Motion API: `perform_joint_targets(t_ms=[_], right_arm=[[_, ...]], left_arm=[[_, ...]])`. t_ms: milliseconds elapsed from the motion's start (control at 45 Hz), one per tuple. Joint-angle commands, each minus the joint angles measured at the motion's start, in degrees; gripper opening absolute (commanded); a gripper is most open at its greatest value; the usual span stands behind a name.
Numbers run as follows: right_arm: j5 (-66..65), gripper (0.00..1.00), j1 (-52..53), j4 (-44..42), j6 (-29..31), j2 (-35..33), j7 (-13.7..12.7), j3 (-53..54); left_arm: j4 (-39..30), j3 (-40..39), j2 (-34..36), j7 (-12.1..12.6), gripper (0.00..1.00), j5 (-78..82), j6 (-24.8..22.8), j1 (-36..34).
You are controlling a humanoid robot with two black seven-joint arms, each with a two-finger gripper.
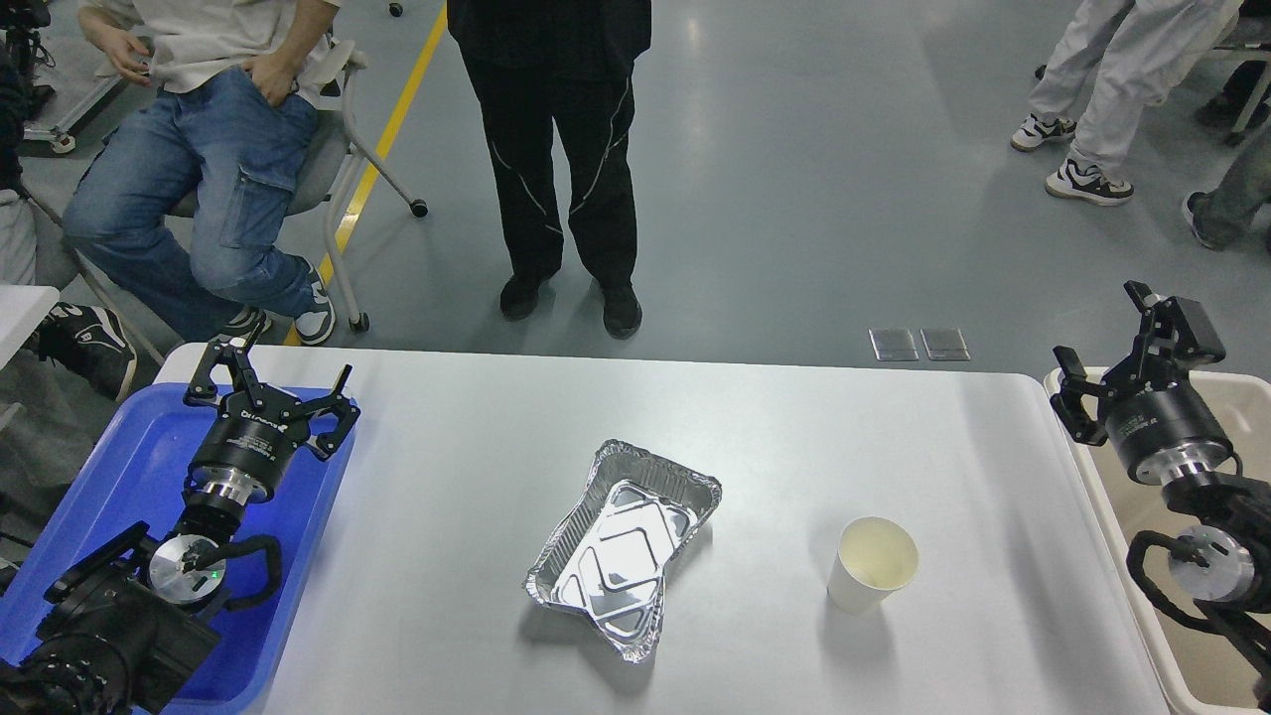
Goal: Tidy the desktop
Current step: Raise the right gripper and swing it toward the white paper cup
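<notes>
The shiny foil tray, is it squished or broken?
Yes, a bit. The foil tray in the middle of the desktop looks dented: its rim is crumpled and pinched in along the sides. It also lies slanted, not square to the table edge.

white desktop (477,556), foil tray (621,541), paper cup (874,564)

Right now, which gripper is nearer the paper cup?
Right. The right gripper hovers up-right of the paper cup; the left gripper is far left, over the blue tray.
</notes>
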Motion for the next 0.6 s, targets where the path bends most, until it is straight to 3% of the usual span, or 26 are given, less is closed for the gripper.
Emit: perform_joint_targets(t_ms=[0, 222, 400, 578], right_arm=[[-4.8, 1.00, 0.3, 4.7, 1.2, -5.7, -0.5, -3.3], [-16.8, 1.00, -0.3, 7.6, 0.1, -8.4, 0.9, -2.6], [-19.2, 1.00, 0.1, 7.6, -0.9, -8.1, 5.2, -2.6], [-19.2, 1.00, 0.3, 13.5, -0.6, -9.5, 5.3, -2.7]], left_arm=[[0.0, 0.0, 0.0, 0.0, 1.00, 0.0, 0.0, 0.1], [0.0, 0.0, 0.0, 0.0, 1.00, 0.0, 0.0, 0.1], [0.0, 0.0, 0.0, 0.0, 1.00, 0.0, 0.0, 0.0], [0.0, 0.0, 0.0, 0.0, 1.00, 0.0, 0.0, 0.1]])
